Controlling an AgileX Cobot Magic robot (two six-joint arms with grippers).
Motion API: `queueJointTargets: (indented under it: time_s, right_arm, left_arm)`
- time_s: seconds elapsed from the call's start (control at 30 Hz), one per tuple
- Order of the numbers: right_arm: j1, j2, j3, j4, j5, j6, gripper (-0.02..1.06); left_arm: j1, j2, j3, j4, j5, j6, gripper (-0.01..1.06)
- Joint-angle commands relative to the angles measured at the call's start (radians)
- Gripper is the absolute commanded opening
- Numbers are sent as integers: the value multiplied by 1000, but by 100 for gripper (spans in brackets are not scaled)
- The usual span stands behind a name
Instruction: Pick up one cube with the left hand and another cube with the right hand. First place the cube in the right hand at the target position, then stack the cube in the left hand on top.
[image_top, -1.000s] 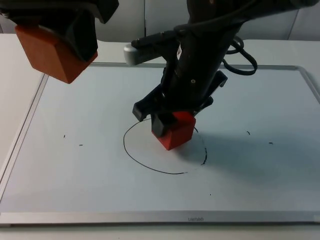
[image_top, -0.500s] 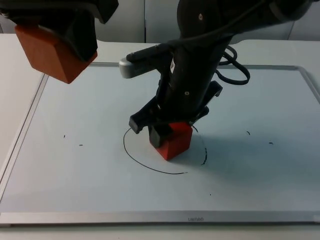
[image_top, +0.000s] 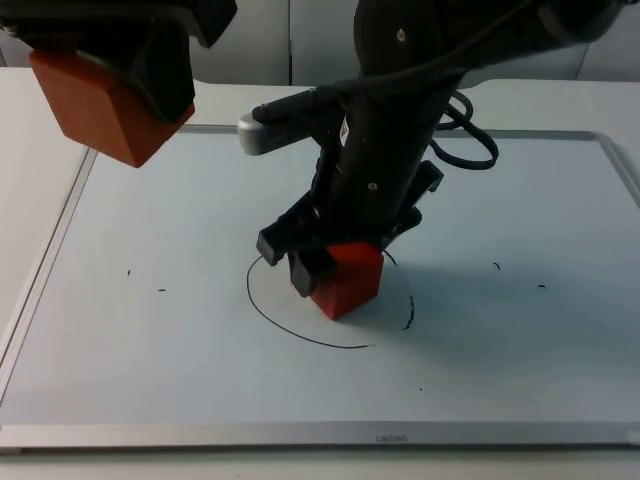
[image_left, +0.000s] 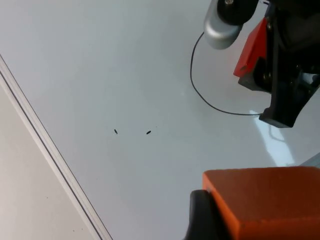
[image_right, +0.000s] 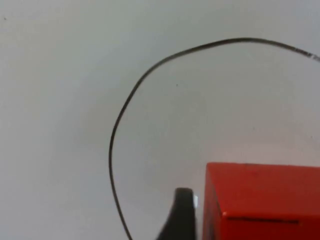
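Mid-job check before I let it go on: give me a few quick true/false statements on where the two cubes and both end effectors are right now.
1. The right end effector has its red cube down inside the drawn circle. True.
2. The left end effector is empty. False: it holds an orange cube raised over the board's far left corner.
3. The two cubes are already stacked. False: they are well apart, one raised, one at the circle.
4. The right end effector's fingers are beside the red cube. True.
5. The circle is drawn in black on the white board. True.
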Motion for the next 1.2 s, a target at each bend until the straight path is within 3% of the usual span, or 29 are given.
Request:
queueJointTargets:
  time_s: [0.0,0.37,0.87,1.03,1.17]
  right_arm:
    - [5,-38,-6,-6,-17,15,84]
    - [2,-180,-23,-6,25,20,85]
    - [-37,-729,-19,-90,87,-18,85]
    - [-37,-937,87,-98,74,-51,85]
    - [-37,-1173,301,-115,62,-53,85]
  left_arm:
    - [-8,-11,-6,-2,2,0,0]
    - [-8,-11,-6,-2,2,0,0]
    - [-8,98,-6,-129,-90,128,0]
    - [-8,176,-33,-145,-119,151,0]
    - [-45,273,-147,-159,-117,184,0]
